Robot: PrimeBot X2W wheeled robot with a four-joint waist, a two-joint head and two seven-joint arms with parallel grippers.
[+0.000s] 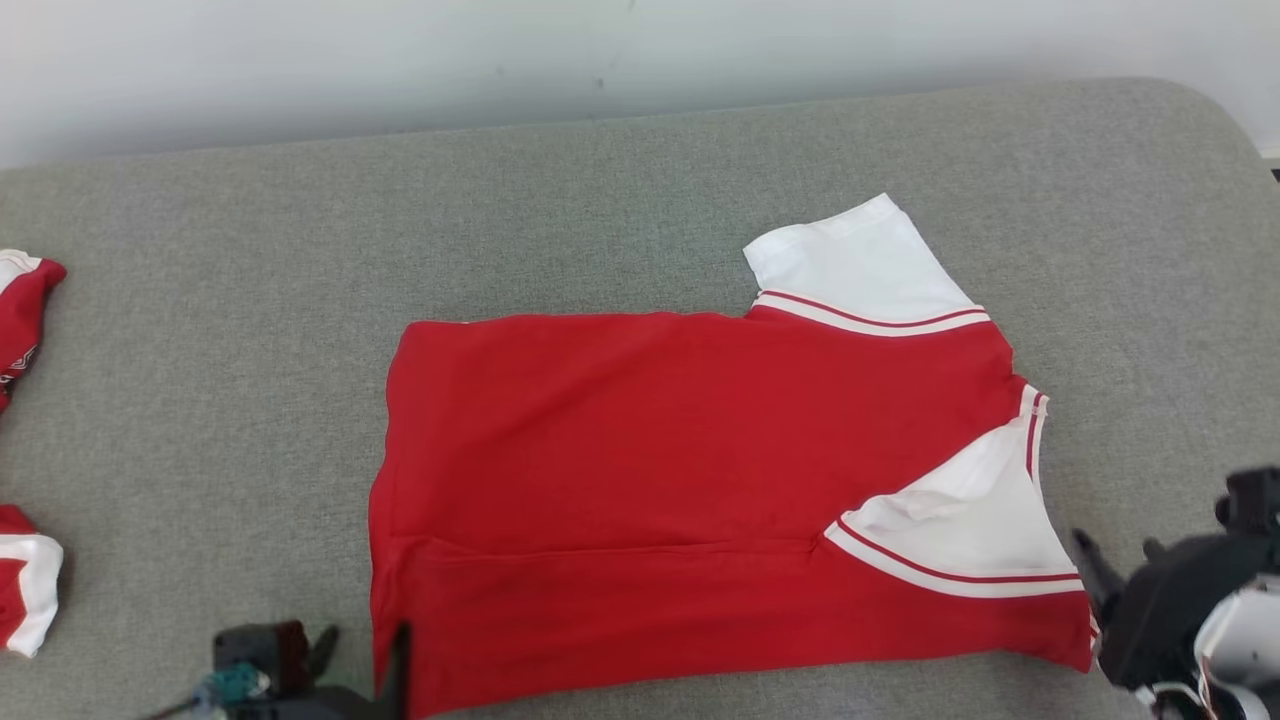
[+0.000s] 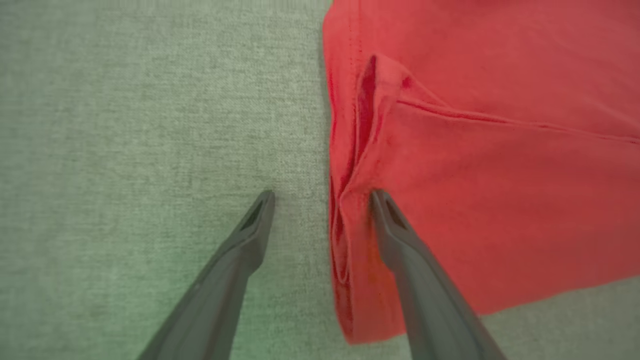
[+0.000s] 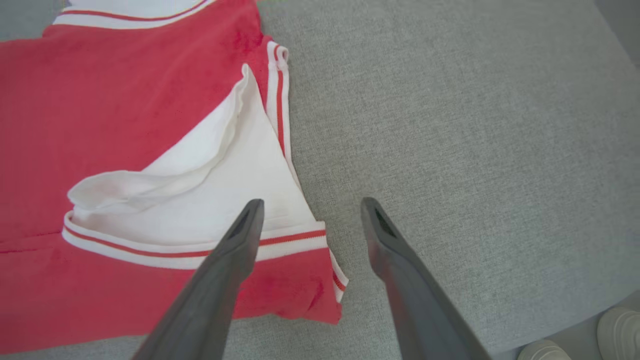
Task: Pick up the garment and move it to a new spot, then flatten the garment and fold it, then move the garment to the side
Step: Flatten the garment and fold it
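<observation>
While two red-and-white cloths (image 1: 22, 310) lie cut off by the frame at the far left of the grey padded surface (image 1: 200, 300), too little of them showing to tell what they are, the left gripper (image 1: 365, 640) sits at the bottom edge of the head view, its body mostly out of frame. In the left wrist view, the left gripper (image 2: 322, 197) stands spread, grasping nothing: one finger over bare grey fabric, the other over red cloth, with the rumpled hem between them. The garment (image 1: 700, 470), a red top with white sleeves trimmed in red stripes, lies flat at the middle of the surface, its near long edge folded over along a straight crease. One white sleeve (image 1: 860, 265) juts out at the far right corner; the other (image 1: 980, 520) is tucked back over the red. At the right, the right gripper (image 3: 311, 205) is likewise spread and empty, one finger above the striped sleeve band, the other above bare surface. Pale rounded shapes (image 3: 617, 325) beyond the surface's edge are cropped and unidentifiable.
</observation>
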